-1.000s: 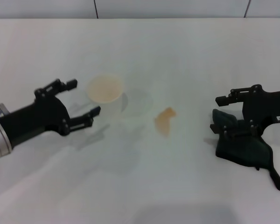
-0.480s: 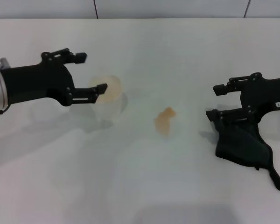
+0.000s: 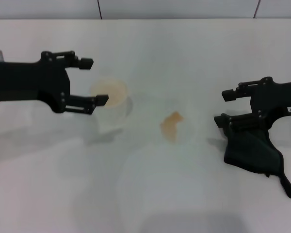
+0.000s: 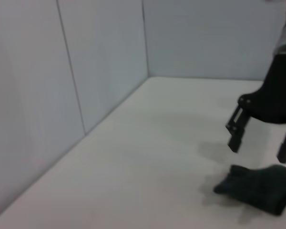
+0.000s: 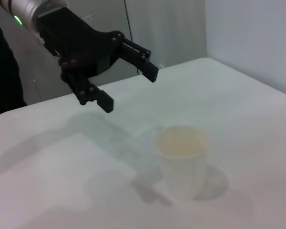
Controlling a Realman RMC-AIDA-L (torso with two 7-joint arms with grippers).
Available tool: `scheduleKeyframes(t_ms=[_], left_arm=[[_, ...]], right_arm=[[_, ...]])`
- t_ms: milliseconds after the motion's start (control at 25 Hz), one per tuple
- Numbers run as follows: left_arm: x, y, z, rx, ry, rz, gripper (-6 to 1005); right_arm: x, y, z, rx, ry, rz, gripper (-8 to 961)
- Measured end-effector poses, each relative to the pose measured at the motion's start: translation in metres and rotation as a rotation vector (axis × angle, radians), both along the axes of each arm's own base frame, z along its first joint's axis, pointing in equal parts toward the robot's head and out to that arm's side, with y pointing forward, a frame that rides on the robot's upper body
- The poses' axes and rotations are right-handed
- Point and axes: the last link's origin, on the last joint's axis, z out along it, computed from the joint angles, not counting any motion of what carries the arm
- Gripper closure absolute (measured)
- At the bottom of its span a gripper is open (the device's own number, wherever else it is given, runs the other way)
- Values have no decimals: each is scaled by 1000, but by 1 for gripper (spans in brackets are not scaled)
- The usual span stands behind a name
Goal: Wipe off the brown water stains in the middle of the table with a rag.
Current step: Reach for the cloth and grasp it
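- The left end effector [image 3: 89, 81] is hovering raised at the left, its fingers spread wide.
- The right end effector [image 3: 226, 107] is hanging low at the right, fingers parted.

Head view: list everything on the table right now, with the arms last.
Stain: one, pale orange-brown, middle of the table.
Cup: one, clear with beige-tinted mouth, upright, left of the stain.
Rag: one, dark green, bunched on the table's right side, narrow tail trailing toward the near right.
Table: one, white, under everything.
Left gripper: one, black, fingers open, raised beside the cup, holding nothing.
Right gripper: one, black, fingers open, over the rag's left edge; whether it touches the rag cannot be told.
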Motion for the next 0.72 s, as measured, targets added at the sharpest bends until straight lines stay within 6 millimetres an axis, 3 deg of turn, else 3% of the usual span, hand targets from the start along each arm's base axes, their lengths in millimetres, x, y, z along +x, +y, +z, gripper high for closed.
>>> scheduleKeyframes(t_ms=[360,720], left_arm=[[-22,-13,-13,-91,72,-77,108],[-23,-16,-14,-120,82,-97,107]], right_arm=[[5,-2,-3,-16,-10,-12,237],[10,-2,-7,-43,-84,-71,246]])
